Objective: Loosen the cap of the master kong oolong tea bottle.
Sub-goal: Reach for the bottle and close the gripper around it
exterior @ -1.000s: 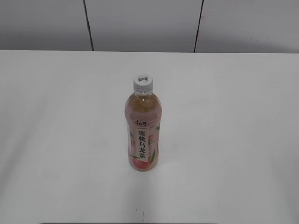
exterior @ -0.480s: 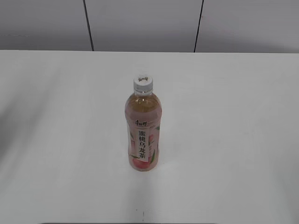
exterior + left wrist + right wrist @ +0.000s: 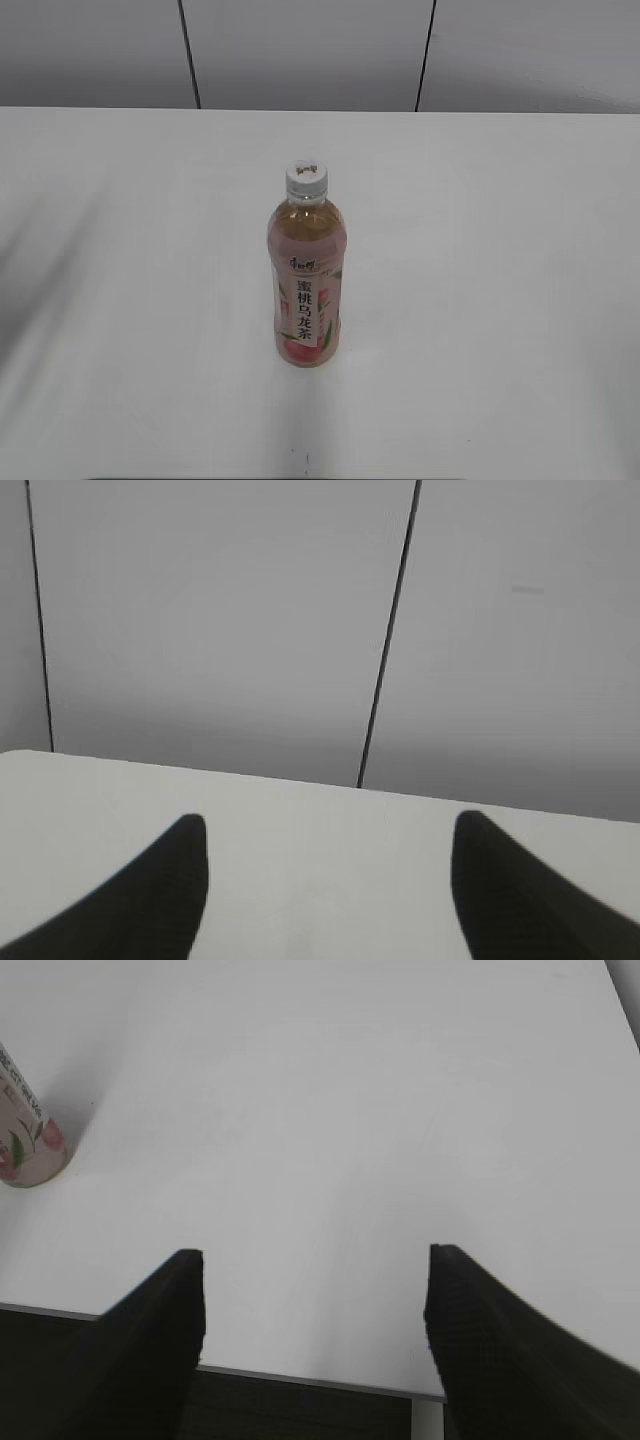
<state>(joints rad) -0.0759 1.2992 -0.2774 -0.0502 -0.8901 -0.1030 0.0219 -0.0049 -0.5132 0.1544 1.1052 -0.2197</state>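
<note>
The master kong oolong tea bottle (image 3: 305,283) stands upright near the middle of the white table (image 3: 500,250). It is clear with pale amber tea and a pink peach label. Its white ribbed cap (image 3: 306,178) sits on top. The bottle's base shows at the left edge of the right wrist view (image 3: 25,1140). My right gripper (image 3: 315,1260) is open and empty over the table's front edge, far from the bottle. My left gripper (image 3: 328,825) is open and empty, facing the back wall; the bottle is out of that view. Neither gripper shows in the exterior view.
A grey panelled wall (image 3: 310,50) with dark seams stands behind the table. The table's front edge (image 3: 300,1375) runs under my right gripper, with dark space below it.
A faint shadow on the table's left side has shifted. The bottle has not moved.
</note>
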